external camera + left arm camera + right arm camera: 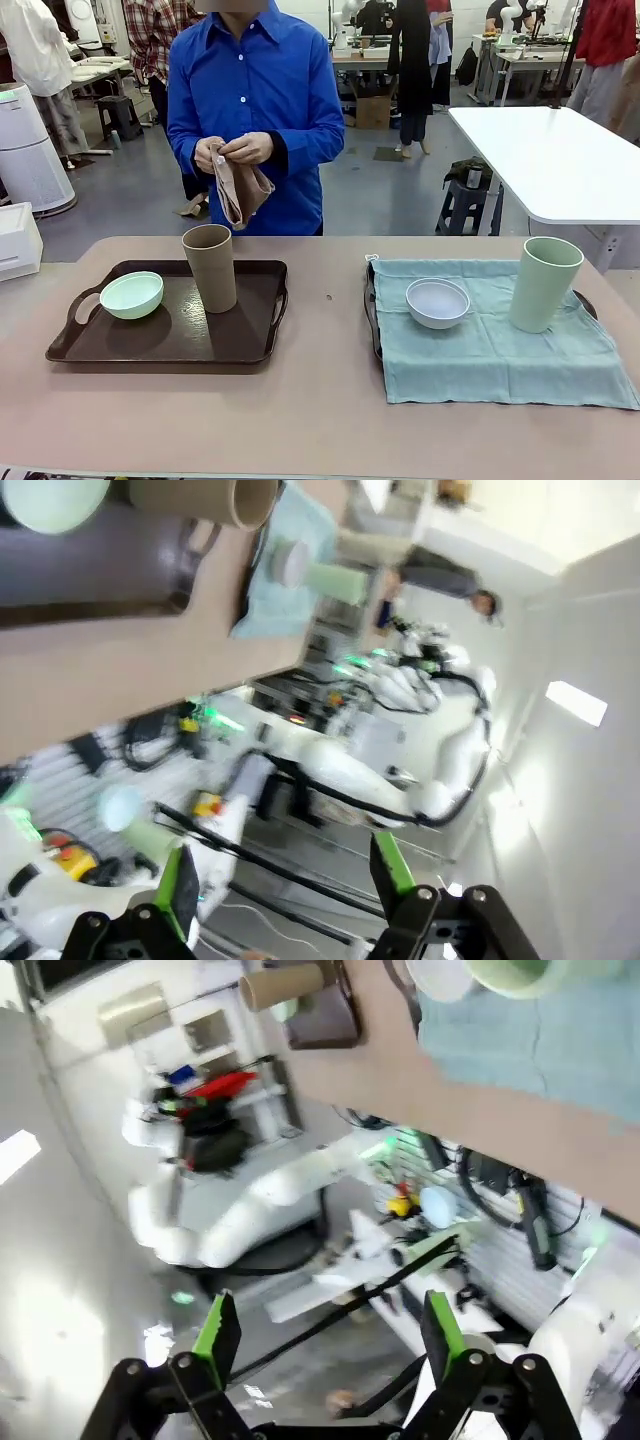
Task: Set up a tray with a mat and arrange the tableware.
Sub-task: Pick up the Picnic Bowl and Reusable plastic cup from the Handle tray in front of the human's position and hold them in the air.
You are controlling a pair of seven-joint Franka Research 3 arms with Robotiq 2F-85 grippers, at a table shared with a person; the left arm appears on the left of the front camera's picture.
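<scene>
On the left: a mint green small round bowl (131, 294) and a tan brown tall handleless cup (210, 267), just beside each other on a bare dark brown plastic tray (255, 345), no mat under them. On the right: a pale grey-blue small round bowl (437, 302) and a pale green tall handleless cup (544, 284), apart on a pale teal cloth mat (500, 360) draped over a second dark tray (372, 300). Beyond the brown tabletop (320, 425): a folded beige cloth (240, 190) in the person's hands (236, 150), probably the mat for the left tray.

Likely step in hand: clearing the left tray for that cloth. Lift the cup first, gripped square across its wall and kept upright. Take the bowl by its rim. Set both on bare table, clear of the tray handles. Lay the cloth flat before returning either piece.

Left gripper (283, 865) spread wide, holding nothing, well apart from the tableware. Right gripper (330, 1325) likewise wide and empty.

Most of the right tray hidden under the mat. Wrist views blurred and tilted, so height of either gripper hard to judge.
</scene>
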